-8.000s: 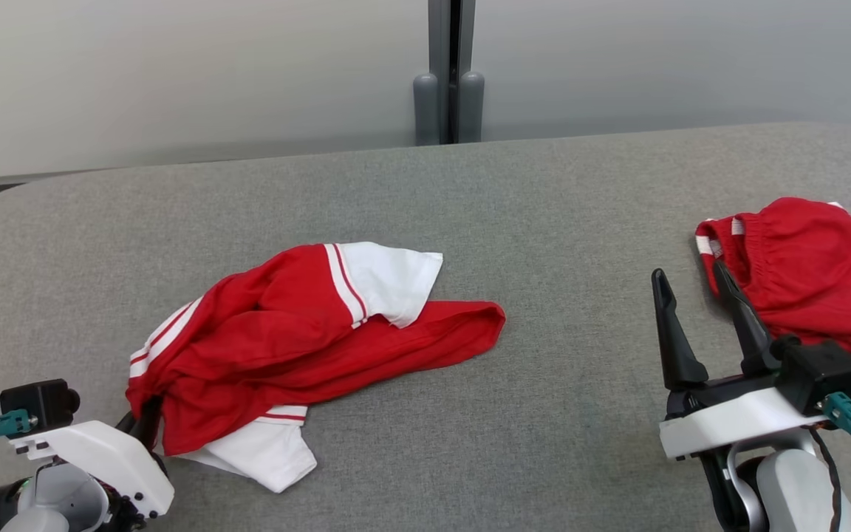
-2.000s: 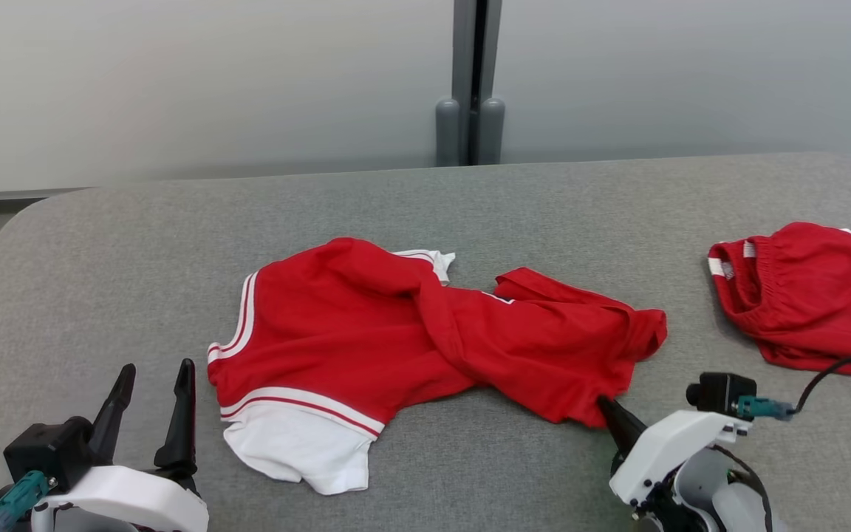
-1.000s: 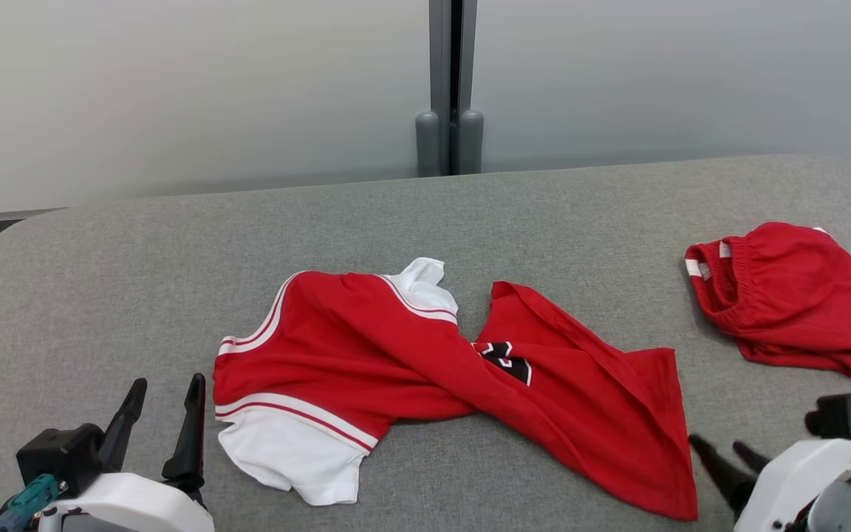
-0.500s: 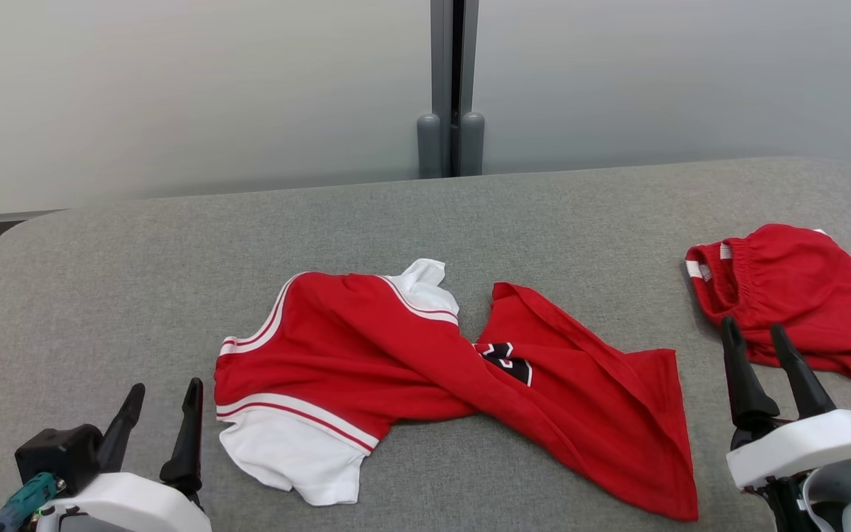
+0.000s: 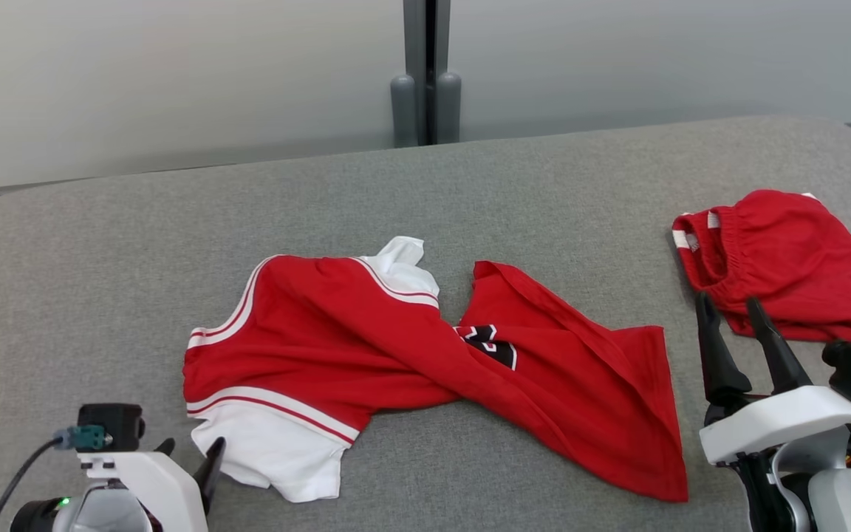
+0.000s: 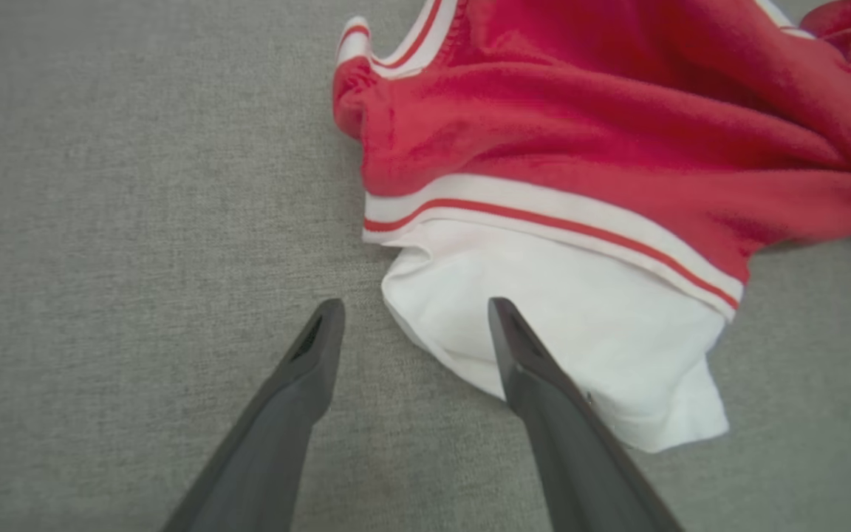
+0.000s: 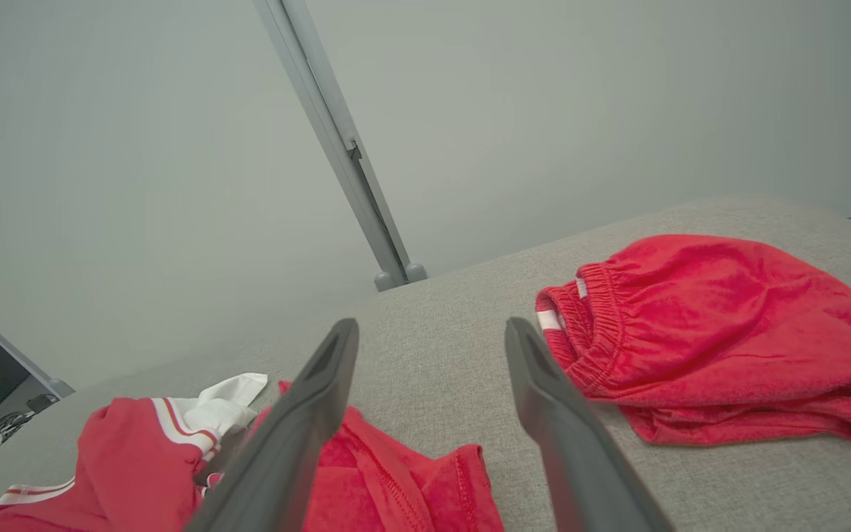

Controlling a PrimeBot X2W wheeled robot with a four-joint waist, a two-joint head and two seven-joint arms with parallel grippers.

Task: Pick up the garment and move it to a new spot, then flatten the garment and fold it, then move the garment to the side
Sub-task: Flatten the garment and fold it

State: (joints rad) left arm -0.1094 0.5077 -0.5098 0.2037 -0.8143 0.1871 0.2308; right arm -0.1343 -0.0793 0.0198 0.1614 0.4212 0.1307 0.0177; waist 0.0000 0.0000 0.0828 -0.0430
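Observation:
The garment (image 5: 366, 347) is a red jersey with white sleeves and a black chest print, lying twisted across the middle of the grey table (image 5: 100, 258). My left gripper (image 5: 193, 445) is at the lower left, open, tipped down at the white sleeve (image 5: 270, 458). In the left wrist view that gripper (image 6: 417, 303) straddles the edge of the sleeve (image 6: 558, 310), one finger over the cloth, one over bare table. My right gripper (image 5: 730, 307) stands open and empty right of the garment's hem, fingers pointing forward. The right wrist view shows the right gripper (image 7: 431, 323) beside the garment (image 7: 137, 458).
Red shorts (image 5: 787, 258) with an elastic waistband lie bunched at the right end of the table, just beyond my right gripper, and appear as red shorts (image 7: 713, 325) in the right wrist view. A grey wall with a vertical post (image 5: 425, 74) stands behind the table.
The head camera has shifted slightly. My left gripper has tipped forward and down to the white sleeve. My right gripper shifted slightly beside the hem; the garment lies unmoved.

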